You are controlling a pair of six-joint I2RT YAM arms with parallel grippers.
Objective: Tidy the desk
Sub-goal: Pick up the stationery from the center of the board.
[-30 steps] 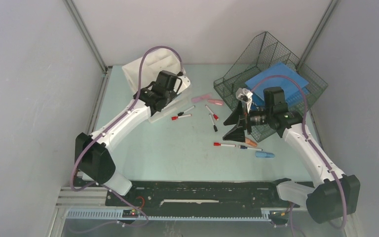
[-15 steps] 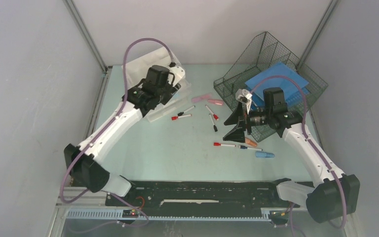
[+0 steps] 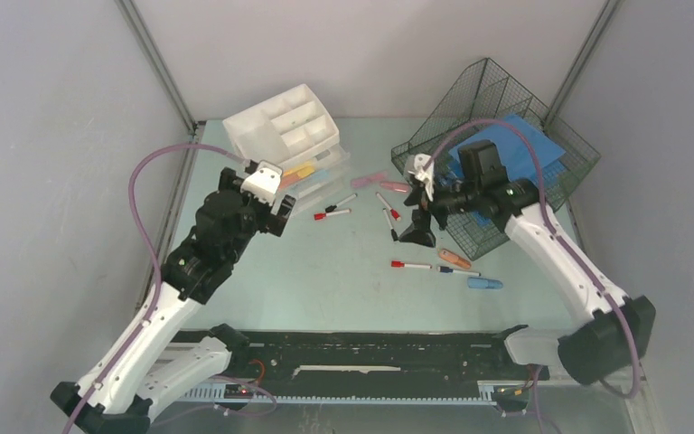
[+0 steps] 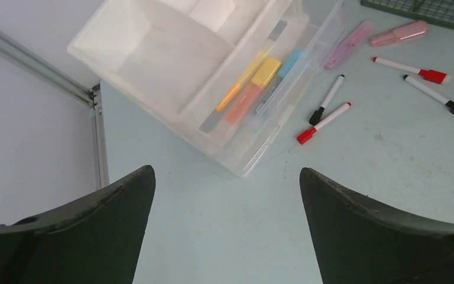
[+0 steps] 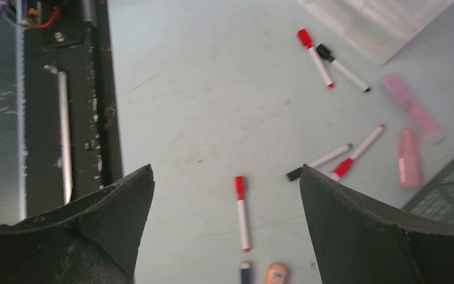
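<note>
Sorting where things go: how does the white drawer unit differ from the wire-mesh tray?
The drawer unit is white plastic, far left; the mesh tray is dark wire, far right. The drawer unit's clear drawer holds coloured markers; the mesh tray holds a flat blue pad. Both are divided into compartments.

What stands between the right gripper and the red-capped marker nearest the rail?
Nothing visible. The right gripper hangs open over the desk, and the red-capped marker lies uncovered on it, in plain sight in the wrist view.
</note>
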